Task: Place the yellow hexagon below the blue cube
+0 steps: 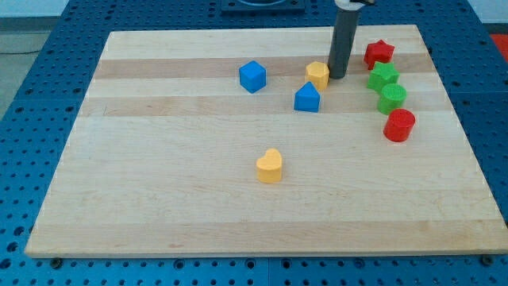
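Your tip (336, 77) sat on the wooden surface (159, 199), just off the yellow hexagon (318, 75) at its 3 o'clock, touching or nearly so; you couldn't tell which from this angle. No claw on this rig, just the dark rod, so nothing to call open or closed.

The yellow hexagon was near the surface's 12 o'clock edge, well apart from the blue cube (252, 76), which lay at its 9 o'clock, about level with it. A blue house-shaped block (307, 98) sat just beside the hexagon at its 7 o'clock.

At the tip's 3 o'clock side you had a column: red star (379, 53) at the top, two green blocks (382, 77) (392, 98) under it, red cylinder (399, 125) lowest.

A yellow heart-shaped block (270, 166) sat alone near the surface's middle, at the cube's 6 o'clock.
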You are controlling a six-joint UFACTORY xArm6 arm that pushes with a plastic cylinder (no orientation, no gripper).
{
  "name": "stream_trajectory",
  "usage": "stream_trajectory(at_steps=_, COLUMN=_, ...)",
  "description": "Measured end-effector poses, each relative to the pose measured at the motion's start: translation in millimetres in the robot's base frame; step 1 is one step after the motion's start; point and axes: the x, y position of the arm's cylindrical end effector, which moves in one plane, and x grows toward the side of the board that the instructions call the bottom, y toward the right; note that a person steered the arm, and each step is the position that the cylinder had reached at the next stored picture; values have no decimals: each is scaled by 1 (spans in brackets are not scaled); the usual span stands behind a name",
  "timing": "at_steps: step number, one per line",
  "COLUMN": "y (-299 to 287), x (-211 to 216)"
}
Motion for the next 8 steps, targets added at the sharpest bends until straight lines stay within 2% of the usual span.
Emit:
stream_trajectory(at_steps=2, y=-44, x=-2)
stream_trajectory(at_steps=4, y=-79, x=17)
stream_trajectory(at_steps=8, y=-90, x=29)
